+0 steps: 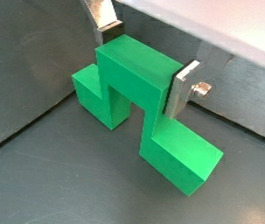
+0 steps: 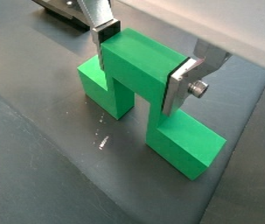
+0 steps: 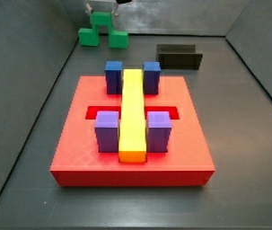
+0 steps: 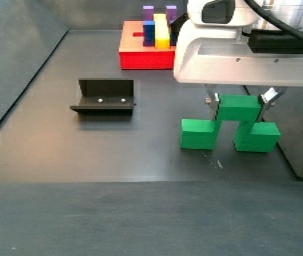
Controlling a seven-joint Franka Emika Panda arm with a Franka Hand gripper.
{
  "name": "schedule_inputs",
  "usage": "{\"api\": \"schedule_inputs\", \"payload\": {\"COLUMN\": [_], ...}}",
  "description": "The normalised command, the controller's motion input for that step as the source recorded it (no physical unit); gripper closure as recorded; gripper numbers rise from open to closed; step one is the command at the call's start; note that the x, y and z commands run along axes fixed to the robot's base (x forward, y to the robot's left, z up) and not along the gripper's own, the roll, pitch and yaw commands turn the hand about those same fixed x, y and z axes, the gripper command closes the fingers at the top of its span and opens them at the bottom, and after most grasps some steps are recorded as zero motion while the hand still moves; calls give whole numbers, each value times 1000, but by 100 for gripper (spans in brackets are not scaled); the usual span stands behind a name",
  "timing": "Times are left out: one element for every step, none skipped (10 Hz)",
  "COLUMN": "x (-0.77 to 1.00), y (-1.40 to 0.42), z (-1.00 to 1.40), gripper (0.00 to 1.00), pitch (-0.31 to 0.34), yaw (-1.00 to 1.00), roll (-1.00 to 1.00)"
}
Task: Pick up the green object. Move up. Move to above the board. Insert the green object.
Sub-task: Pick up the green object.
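Observation:
The green object [image 1: 129,105] is a bright green arch that stands on its two side cubes on the dark floor; it shows in both wrist views [image 2: 135,87] and both side views [image 3: 89,37] [image 4: 197,133]. My gripper [image 1: 142,66] straddles its raised middle cube, and a silver finger [image 2: 183,86] presses flat against each side; the gripper also shows in the wrist view [image 2: 142,63] and in the side views [image 3: 102,13] [image 4: 241,100]. The board [image 3: 72,144] is a red slab with a yellow bar [image 3: 132,108] and blue and purple blocks, well away from the gripper [image 4: 134,57].
The fixture [image 3: 180,57] stands on the floor between the green object and the board, off to one side [image 4: 103,97]. Grey walls close in the floor, and one rises close behind the gripper [image 1: 228,35].

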Motion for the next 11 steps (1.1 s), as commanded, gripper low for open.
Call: {"api": "schedule_inputs", "payload": {"x": [0,0,0,0,0,0,0,0,0,0,0], "y": [0,0,0,0,0,0,0,0,0,0,0], "z": [0,0,0,0,0,0,0,0,0,0,0], "gripper": [100,100,100,100,100,100,100,100,100,100,100], "pitch": [0,0,0,0,0,0,0,0,0,0,0], "yaw": [0,0,0,0,0,0,0,0,0,0,0], "roll": [0,0,0,0,0,0,0,0,0,0,0]}}
